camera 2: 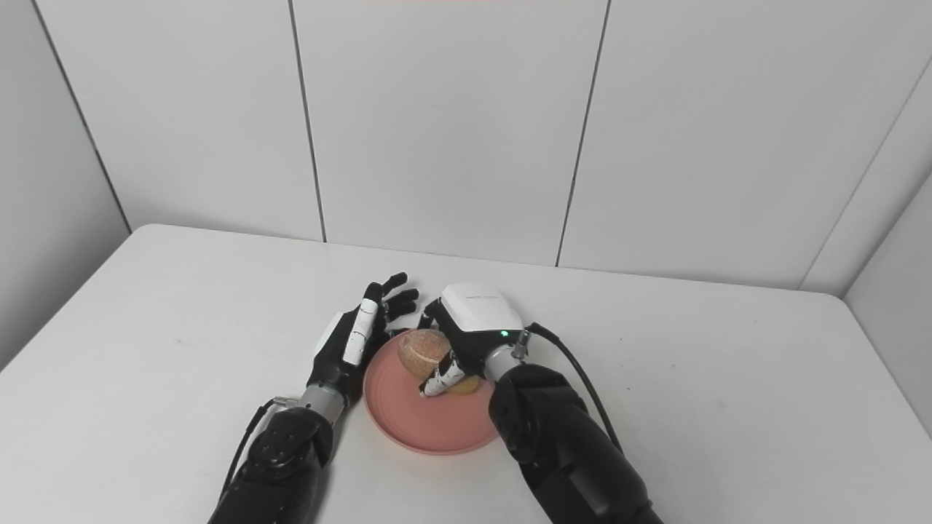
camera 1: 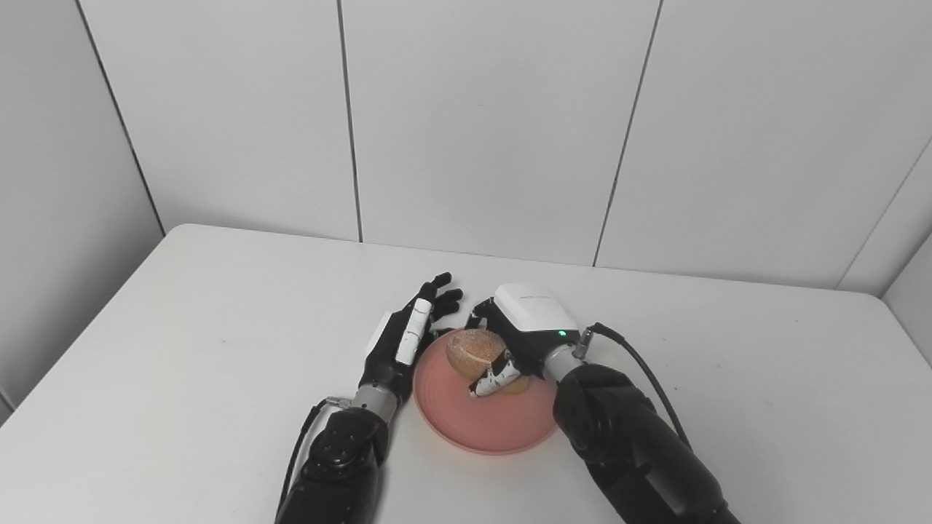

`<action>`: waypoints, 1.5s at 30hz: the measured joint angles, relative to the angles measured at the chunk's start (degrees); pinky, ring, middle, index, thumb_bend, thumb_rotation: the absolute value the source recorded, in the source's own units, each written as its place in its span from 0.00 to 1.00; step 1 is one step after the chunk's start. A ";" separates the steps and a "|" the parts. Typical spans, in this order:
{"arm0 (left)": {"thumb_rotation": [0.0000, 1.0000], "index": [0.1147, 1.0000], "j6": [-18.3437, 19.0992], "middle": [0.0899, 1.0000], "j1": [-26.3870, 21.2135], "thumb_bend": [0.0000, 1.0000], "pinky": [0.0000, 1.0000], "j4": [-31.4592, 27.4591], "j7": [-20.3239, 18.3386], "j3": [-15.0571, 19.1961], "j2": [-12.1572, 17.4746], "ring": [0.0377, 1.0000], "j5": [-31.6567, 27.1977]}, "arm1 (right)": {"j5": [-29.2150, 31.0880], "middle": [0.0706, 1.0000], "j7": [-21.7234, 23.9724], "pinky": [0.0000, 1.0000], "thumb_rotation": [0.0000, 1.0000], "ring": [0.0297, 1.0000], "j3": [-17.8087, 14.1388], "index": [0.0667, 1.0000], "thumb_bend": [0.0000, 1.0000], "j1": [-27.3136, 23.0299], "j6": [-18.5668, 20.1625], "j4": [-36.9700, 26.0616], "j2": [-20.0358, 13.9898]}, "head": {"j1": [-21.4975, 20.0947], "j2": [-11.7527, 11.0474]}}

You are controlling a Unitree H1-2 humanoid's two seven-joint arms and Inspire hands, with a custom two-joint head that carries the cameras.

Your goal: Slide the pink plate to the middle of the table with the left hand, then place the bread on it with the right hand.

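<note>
The pink plate (camera 1: 480, 426) lies near the table's front middle. A round brown bread roll (camera 1: 473, 351) sits over the plate's far part, and my right hand (camera 1: 520, 327) is shut on it, thumb under its near side and fingers behind it. Whether the roll rests on the plate or hangs just above it I cannot tell. My left hand (camera 1: 408, 338) stands on edge against the plate's left rim, open, fingers straight and pointing away. In the right eye view the plate (camera 2: 429, 422), roll (camera 2: 422, 349), right hand (camera 2: 473, 320) and left hand (camera 2: 353, 335) stand the same way.
The white table (camera 1: 182, 349) runs to a grey panelled wall (camera 1: 480, 124) at the back. A black cable (camera 1: 641, 364) loops from my right wrist over the table on the right.
</note>
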 measured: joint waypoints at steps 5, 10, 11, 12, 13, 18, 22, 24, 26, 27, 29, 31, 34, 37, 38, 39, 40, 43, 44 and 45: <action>0.99 0.86 0.54 0.84 0.07 0.90 0.69 -0.39 0.00 -0.03 0.00 0.87 0.01 | -0.04 0.38 -0.56 0.23 0.00 0.29 0.00 0.48 0.52 0.01 -0.48 0.46 -0.32 | -0.18 0.62; 0.99 0.87 0.62 0.84 0.08 0.90 0.69 -0.42 -0.03 -0.05 0.05 0.86 0.01 | 0.01 0.36 -0.56 0.22 0.00 0.28 0.00 0.48 0.52 0.01 -0.50 0.47 -0.43 | -0.35 0.88; 0.99 0.87 0.62 0.83 0.07 0.91 0.69 -0.42 -0.04 -0.08 0.07 0.86 0.01 | 0.05 0.36 -0.55 0.22 0.00 0.28 0.00 0.48 0.52 0.01 -0.50 0.46 -0.41 | -0.35 0.79; 0.99 0.87 0.63 0.84 0.07 0.91 0.69 -0.42 -0.04 -0.09 0.09 0.87 0.01 | 0.09 0.38 -0.50 0.24 0.01 0.30 -0.01 0.48 0.52 0.01 -0.50 0.45 -0.39 | -0.35 0.79; 0.99 0.88 0.65 0.84 0.07 0.91 0.69 -0.43 -0.05 -0.09 0.09 0.88 0.01 | 0.14 0.39 -0.30 0.25 0.01 0.32 -0.01 0.48 0.52 0.00 -0.49 0.43 -0.37 | -0.44 0.79; 0.98 0.88 0.87 0.83 0.07 0.90 0.67 -0.54 -0.07 -0.09 0.10 0.86 0.00 | 0.18 0.47 2.62 0.31 0.37 0.39 0.09 0.56 0.84 0.01 -0.22 0.01 -0.44 | -0.61 0.79; 0.97 0.87 0.89 0.83 0.08 0.91 0.66 -0.56 -0.10 -0.10 0.12 0.84 0.00 | -0.58 0.38 4.12 0.22 0.46 0.30 0.25 0.62 1.00 0.03 0.37 -1.42 -0.66 | -0.70 0.97; 0.96 0.88 0.90 0.83 0.08 0.90 0.67 -0.56 -0.11 -0.08 0.11 0.84 -0.08 | -0.69 0.41 4.57 0.24 0.48 0.32 0.20 0.63 1.00 0.07 0.43 -1.81 -0.69 | -0.70 0.88; 0.96 0.88 0.99 0.84 0.08 0.90 0.68 -0.64 -0.20 -0.04 0.10 0.85 -0.14 | -0.76 0.51 4.72 0.31 0.50 0.41 0.04 0.64 1.00 0.39 0.43 -2.10 -0.72 | -0.70 0.97; 0.96 0.88 1.22 0.84 0.09 0.89 0.68 -0.79 -0.21 -0.03 0.10 0.85 -0.26 | -0.76 0.52 4.72 0.31 0.50 0.42 -0.01 0.64 1.00 0.67 0.43 -2.31 -0.79 | -0.70 0.97; 0.96 0.88 1.81 0.84 0.10 0.90 0.68 -1.09 -0.21 -0.02 0.10 0.85 -0.40 | -0.76 0.58 4.73 0.37 0.52 0.49 -0.09 0.65 1.00 1.07 0.43 -2.85 -1.00 | -0.70 0.97; 0.97 0.87 1.98 0.83 0.10 0.89 0.67 -1.16 -0.20 -0.04 0.10 0.84 -0.40 | -0.77 0.61 4.95 0.41 0.54 0.52 -0.18 0.66 1.00 1.12 0.43 -3.10 -1.23 | -0.70 0.88; 0.96 0.86 2.11 0.83 0.12 0.88 0.67 -1.25 -0.21 -0.07 0.10 0.84 -0.38 | -0.76 0.61 5.12 0.42 0.56 0.54 -0.64 0.67 1.00 1.13 0.43 -3.69 -1.46 | -0.79 0.97; 0.97 0.86 2.20 0.83 0.15 0.88 0.66 -1.35 -0.21 -0.08 0.10 0.84 -0.38 | -0.73 0.62 5.14 0.43 0.57 0.54 -1.07 0.67 1.00 1.29 0.43 -4.93 -1.48 | -0.79 0.97; 0.96 0.86 2.22 0.82 0.15 0.88 0.65 -1.36 -0.20 -0.08 0.10 0.83 -0.38 | -0.73 0.61 5.14 0.41 0.58 0.53 -1.15 0.67 1.00 1.32 0.43 -5.25 -1.46 | -0.79 1.05; 0.96 0.86 2.23 0.82 0.15 0.88 0.64 -1.36 -0.20 -0.08 0.10 0.83 -0.38 | -0.73 0.61 5.14 0.41 0.58 0.52 -1.25 0.67 1.00 1.39 0.43 -5.60 -1.47 | -0.79 1.05; 0.96 0.86 2.22 0.81 0.15 0.87 0.63 -1.36 -0.21 -0.09 0.10 0.82 -0.38 | -0.74 0.61 5.15 0.41 0.58 0.53 -1.35 0.67 1.00 1.47 0.43 -5.86 -1.47 | -0.88 0.97; 0.96 0.87 2.21 0.81 0.15 0.87 0.61 -1.36 -0.28 -0.10 0.11 0.82 -0.39 | -0.74 0.60 5.19 0.40 0.58 0.52 -1.85 0.67 1.00 2.00 0.43 -8.05 -1.54 | -0.88 1.05; 0.96 0.86 2.21 0.80 0.17 0.87 0.60 -1.36 -0.29 -0.10 0.11 0.81 -0.39 | -0.76 0.58 5.27 0.40 0.57 0.51 -2.00 0.67 1.00 2.08 0.45 -8.73 -1.55 | -0.88 1.05; 0.96 0.86 2.21 0.79 0.18 0.88 0.62 -1.36 -0.29 -0.11 0.12 0.82 -0.39 | -0.95 0.58 5.53 0.39 0.57 0.50 -2.09 0.68 1.00 2.10 0.51 -9.65 -1.60 | -0.88 1.05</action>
